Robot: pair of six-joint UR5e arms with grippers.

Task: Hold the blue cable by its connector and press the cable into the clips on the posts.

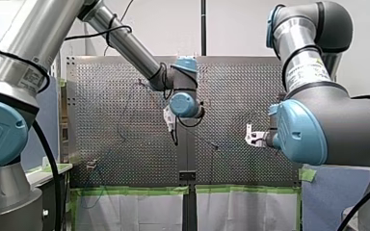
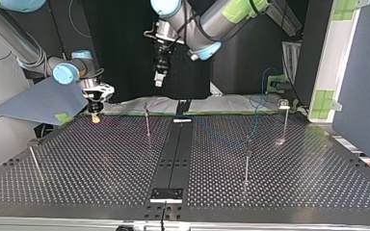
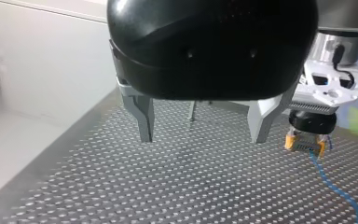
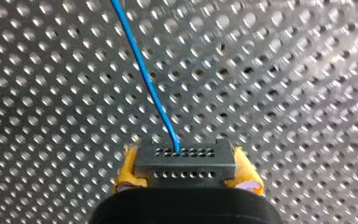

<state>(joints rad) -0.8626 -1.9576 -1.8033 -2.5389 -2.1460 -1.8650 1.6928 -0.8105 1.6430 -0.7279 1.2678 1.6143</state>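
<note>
In the right wrist view my right gripper (image 4: 186, 172) is shut on the black connector (image 4: 184, 157), which sits between its yellow pads (image 4: 127, 171). The blue cable (image 4: 142, 70) runs from the connector out over the perforated table. In the top view that gripper (image 2: 95, 117) hangs low over the table's far left. My left gripper (image 3: 203, 137) is open and holds nothing between its metal fingers (image 3: 144, 122). It hovers well above the table's far middle (image 2: 159, 79). The left wrist view shows my right gripper (image 3: 305, 145) beside it, with the cable (image 3: 335, 189) trailing away. Thin posts (image 2: 147, 120) (image 2: 247, 161) (image 2: 285, 120) stand upright.
Another post (image 2: 33, 161) stands near the top view's left edge. A black rail (image 2: 173, 154) runs down the table's middle. The cable loops loosely at the far right (image 2: 256, 113). Green tape marks the table's far edge (image 2: 125, 111).
</note>
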